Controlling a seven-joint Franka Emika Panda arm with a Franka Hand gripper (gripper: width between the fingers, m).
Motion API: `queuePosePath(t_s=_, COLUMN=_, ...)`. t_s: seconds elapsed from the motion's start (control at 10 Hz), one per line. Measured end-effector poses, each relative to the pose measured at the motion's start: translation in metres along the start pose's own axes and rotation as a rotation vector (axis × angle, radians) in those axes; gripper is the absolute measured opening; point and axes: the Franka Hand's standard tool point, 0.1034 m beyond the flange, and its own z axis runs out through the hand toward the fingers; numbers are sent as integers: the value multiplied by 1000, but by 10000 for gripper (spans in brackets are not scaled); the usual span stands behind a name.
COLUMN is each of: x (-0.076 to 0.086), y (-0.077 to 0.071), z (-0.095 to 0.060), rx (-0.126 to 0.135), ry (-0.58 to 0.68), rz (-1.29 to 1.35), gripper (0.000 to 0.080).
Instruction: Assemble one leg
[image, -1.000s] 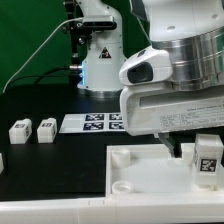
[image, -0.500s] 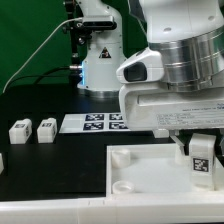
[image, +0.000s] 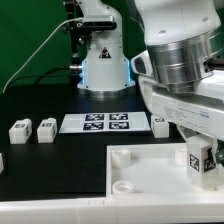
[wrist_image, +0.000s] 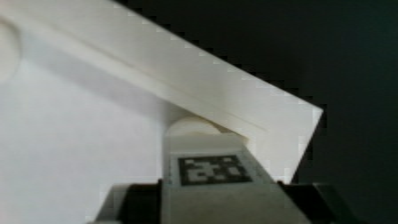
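Observation:
My gripper (image: 203, 152) is shut on a leg (image: 201, 160), a small white blocky peg with a black-and-white tag, and holds it upright over the large white panel (image: 140, 175) at that panel's near corner at the exterior view's right. In the wrist view the leg (wrist_image: 212, 170) sits between my two dark fingers (wrist_image: 134, 200), its tip in a round corner socket (wrist_image: 192, 127) in the panel (wrist_image: 71, 130). Three more legs lie on the black table: two (image: 20, 130) (image: 46, 129) at the exterior view's left and one (image: 160, 124) beside my arm.
The marker board (image: 103, 123) lies flat on the table behind the panel. The white robot base (image: 103, 65) stands at the back. A white part shows at the exterior view's left edge (image: 2, 160).
My arm has turned, uncovering more of the marker board and the leg beside it. The held leg stays over the panel's corner.

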Motion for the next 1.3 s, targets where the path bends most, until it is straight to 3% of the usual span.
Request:
queuePosePath(t_s=0.1, x=-1, y=2, z=0, rx=55, ry=12, rz=145, gripper=301)
queuePosePath(t_s=0.2, x=-3, y=4, z=1, rx=82, ry=11, rz=244, gripper=301)
queuePosePath(t_s=0.4, x=-7, y=3, z=2, rx=90, ry=-11, rz=370, gripper=300)
queuePosePath(t_s=0.6, x=-7, y=4, z=3, rx=88, ry=-8, rz=276, gripper=297)
queuePosePath(t_s=0.7, x=-9, y=7, z=2, rx=56, ry=-24, rz=178, gripper=466)
queuePosePath(t_s=0.8, x=-10, y=9, z=1, rx=19, ry=-40, rz=32, gripper=585)
queuePosePath(t_s=0.9, x=-12, y=11, z=-1, rx=-31, ry=-50, rz=-145, gripper=585)
queuePosePath(t_s=1.0, x=-13, y=10, z=-2, rx=-88, ry=-50, rz=-334, gripper=638)
queuePosePath(t_s=1.1, x=-10, y=5, z=-2, rx=-59, ry=-41, rz=-352, gripper=646)
queuePosePath(t_s=1.3, x=-9, y=6, z=-1, rx=-57, ry=-44, rz=-600, gripper=646)
